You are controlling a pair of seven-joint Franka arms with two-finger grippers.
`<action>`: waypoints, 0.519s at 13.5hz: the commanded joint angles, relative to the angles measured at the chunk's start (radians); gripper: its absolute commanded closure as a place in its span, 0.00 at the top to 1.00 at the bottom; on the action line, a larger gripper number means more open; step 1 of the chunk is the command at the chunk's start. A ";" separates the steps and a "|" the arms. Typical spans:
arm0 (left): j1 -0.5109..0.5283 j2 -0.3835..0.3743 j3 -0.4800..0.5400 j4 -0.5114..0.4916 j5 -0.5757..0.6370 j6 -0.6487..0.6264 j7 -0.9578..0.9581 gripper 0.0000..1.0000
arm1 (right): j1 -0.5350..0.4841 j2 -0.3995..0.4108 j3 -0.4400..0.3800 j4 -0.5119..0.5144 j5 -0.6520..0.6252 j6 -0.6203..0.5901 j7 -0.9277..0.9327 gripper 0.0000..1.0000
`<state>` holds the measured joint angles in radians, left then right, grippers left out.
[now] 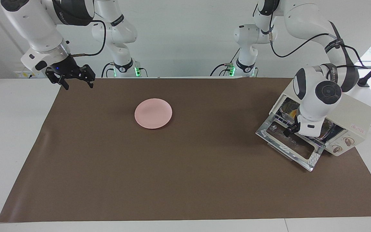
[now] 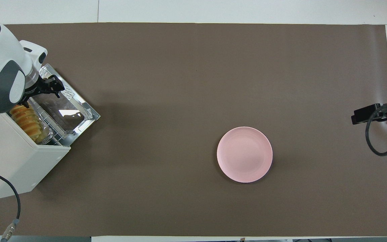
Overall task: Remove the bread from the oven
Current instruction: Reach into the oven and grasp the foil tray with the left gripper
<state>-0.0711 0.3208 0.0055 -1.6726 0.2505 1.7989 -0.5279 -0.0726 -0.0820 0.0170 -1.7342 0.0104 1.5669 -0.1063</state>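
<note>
The cream-white oven [image 1: 357, 112] [image 2: 15, 161] stands at the left arm's end of the table, its glass door [image 1: 290, 143] [image 2: 64, 107] folded down flat. The bread [image 2: 27, 122], a golden ridged loaf, lies in a foil tray [image 2: 46, 135] on the rack at the oven's mouth. In the facing view the left arm's wrist hides most of it. My left gripper [image 1: 292, 130] [image 2: 45, 89] hangs open low over the door, just in front of the rack, holding nothing. My right gripper [image 1: 77, 84] [image 2: 364, 114] waits open in the air over the mat's edge at the right arm's end.
A round pink plate [image 1: 153, 113] [image 2: 244, 154] lies on the brown mat [image 1: 185, 180], toward the right arm's end. The left arm's own cable [image 2: 13, 208] hangs over the table's near corner at the left arm's end.
</note>
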 commanded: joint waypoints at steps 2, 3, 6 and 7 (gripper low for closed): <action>-0.001 -0.074 0.005 -0.136 0.027 0.065 -0.030 1.00 | -0.012 -0.025 0.003 -0.024 0.013 -0.011 0.011 1.00; -0.001 -0.078 0.005 -0.154 0.027 0.092 -0.034 1.00 | -0.012 -0.025 0.003 -0.024 0.013 -0.011 0.011 1.00; 0.017 -0.085 0.004 -0.174 0.027 0.128 -0.037 1.00 | -0.012 -0.025 0.004 -0.024 0.013 -0.011 0.010 1.00; 0.017 -0.085 0.004 -0.183 0.027 0.151 -0.041 1.00 | -0.012 -0.025 0.004 -0.024 0.013 -0.011 0.011 1.00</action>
<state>-0.0640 0.2774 0.0101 -1.7947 0.2512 1.8932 -0.5485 -0.0730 -0.0820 0.0154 -1.7343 0.0104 1.5620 -0.1063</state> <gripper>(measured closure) 0.000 0.000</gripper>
